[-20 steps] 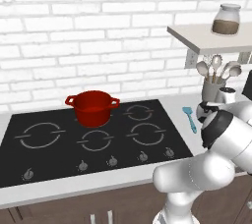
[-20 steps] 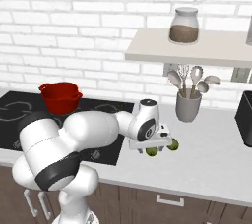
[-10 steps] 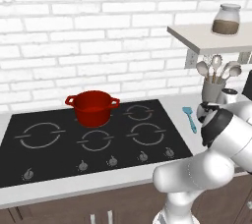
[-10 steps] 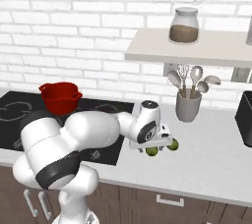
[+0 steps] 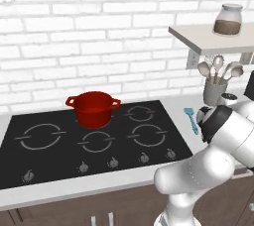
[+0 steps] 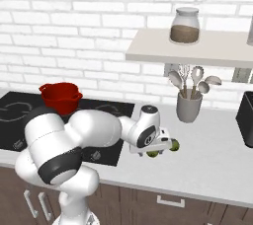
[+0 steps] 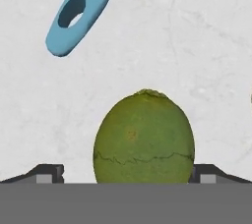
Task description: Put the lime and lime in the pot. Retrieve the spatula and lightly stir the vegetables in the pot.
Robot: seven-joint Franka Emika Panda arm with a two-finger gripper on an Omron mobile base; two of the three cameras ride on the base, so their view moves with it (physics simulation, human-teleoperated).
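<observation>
In the hand view one lime (image 7: 143,137) lies on the pale counter between my two fingertips (image 7: 49,173), and the jaws stand wide apart on either side without touching it. My gripper (image 6: 158,148) hangs low over the counter, right of the stove, and is open. The two limes (image 6: 153,153) (image 6: 174,144) sit close together under and beside the hand. The spatula (image 5: 191,118) lies on the counter near the stove's right edge, and its blue handle end (image 7: 81,12) shows beyond the lime. The red pot (image 5: 93,108) (image 6: 61,96) stands on a rear burner.
A grey utensil cup (image 6: 189,105) with metal spoons and a whisk stands behind the limes. Above it a shelf (image 6: 192,51) carries a glass jar (image 6: 185,24). A dark appliance (image 6: 245,119) sits at the far right. The black stove (image 5: 89,143) fills the left counter.
</observation>
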